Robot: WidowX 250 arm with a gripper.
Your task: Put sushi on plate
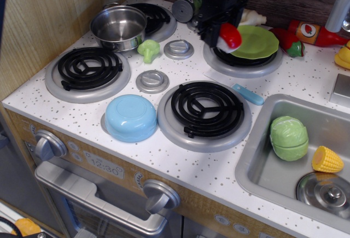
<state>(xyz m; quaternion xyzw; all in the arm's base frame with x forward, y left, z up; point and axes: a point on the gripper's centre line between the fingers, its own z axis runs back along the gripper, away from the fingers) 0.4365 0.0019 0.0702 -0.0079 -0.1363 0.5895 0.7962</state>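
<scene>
the black gripper [223, 30] has its fingers closed on the small plastic sushi [229, 35], glossy red over a white base. just beyond the fingers lies the flat round lime-green plastic plate [257, 42]. nearer than the fingers, the countertop [136, 145] is white with dark speckles, bearing a light-blue upturned plastic bowl [130, 117].

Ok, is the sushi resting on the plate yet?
No, the sushi is held in the end effector above the left edge of the plate, not lying on it.
</scene>
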